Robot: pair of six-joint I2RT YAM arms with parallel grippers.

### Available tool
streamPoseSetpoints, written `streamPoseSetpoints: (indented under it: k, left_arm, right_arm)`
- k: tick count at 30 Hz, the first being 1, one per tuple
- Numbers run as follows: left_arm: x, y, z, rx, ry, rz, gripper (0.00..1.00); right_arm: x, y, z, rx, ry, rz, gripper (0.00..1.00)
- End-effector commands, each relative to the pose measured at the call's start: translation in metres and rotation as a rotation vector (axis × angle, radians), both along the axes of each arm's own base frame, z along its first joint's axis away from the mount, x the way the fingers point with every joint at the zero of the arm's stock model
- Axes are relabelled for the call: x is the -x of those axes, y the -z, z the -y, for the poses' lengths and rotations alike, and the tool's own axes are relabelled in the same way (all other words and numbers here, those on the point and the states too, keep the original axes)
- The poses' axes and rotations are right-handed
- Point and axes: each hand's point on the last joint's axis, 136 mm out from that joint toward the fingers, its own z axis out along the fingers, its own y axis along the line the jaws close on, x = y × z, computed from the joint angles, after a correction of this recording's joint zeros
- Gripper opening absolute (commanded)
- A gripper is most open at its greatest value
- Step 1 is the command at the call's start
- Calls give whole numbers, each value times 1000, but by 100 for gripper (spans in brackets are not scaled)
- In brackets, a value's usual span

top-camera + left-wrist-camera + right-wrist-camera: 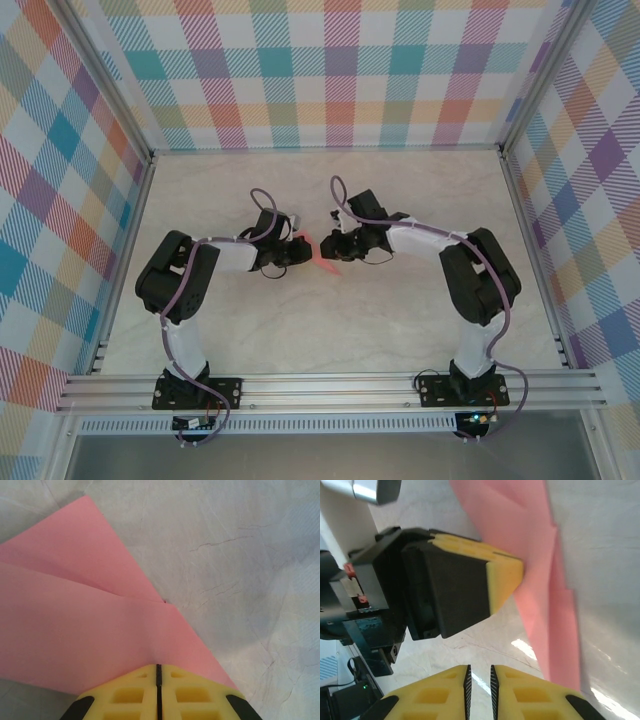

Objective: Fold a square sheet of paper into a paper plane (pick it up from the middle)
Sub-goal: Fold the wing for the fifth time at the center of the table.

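1. The left gripper (pixel 158 669) has its fingers closed flat together, pinching one edge of the sheet of paper (pixel 75 630). The paper fans out from the tips in two overlapping layers with a crease line between them.
2. The right gripper (pixel 479 672) has its fingers parted by a narrow slit with nothing in it. It sits just beside the paper, apart from it.
3. The paper is mid-table (pixel 300 330), between the two grippers. Going by the layers, it looks part-folded and not yet a plane. Whether the far edge rests on the table cannot be told.
4. Step in hand, as a judgement: the left gripper anchors and the right takes or presses the free flap.
   - The left grip should be firm and motionless so the crease doesn't wander.
   - The right fingers need a wider gap before closing in, because a slit this narrow would shove thin paper rather than take it.
   - Approach should run along the flap edge, not across the face.
   - Edges should be lined up first, then the crease pressed down against the table.
5. Risk: the paper is thin, so opposing pulls could tear it or slip it out of the pinch.
6. Room: there is open table all round the work, and the plaid walls (pixel 340 70) and frame rail (pixel 330 385) are well apart from it. The tight spot is between the two wrists, so any retreat should go outward, each arm to its own side.
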Motion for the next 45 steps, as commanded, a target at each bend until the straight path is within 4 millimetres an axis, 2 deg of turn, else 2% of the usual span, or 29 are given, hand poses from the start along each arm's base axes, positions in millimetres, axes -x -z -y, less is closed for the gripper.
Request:
streamPoseSetpoints:
  k: [1,15,33,45]
  left_arm:
    - [15,39,-21,-126,-47,-106,8]
    - [17,41,-22,-135,-35,-106,8]
    - [17,41,-22,-138,-40,-105,8]
    - [16,41,-23,-143,-39,-105,8]
  right_arm:
    - [7,14,-10,27,-55,-35,17]
    - [6,36,-11,-24,-34,-131,13]
    - [11,67,12,45,18,-192,12]
    - [9,75,22,89,27,-183,11]
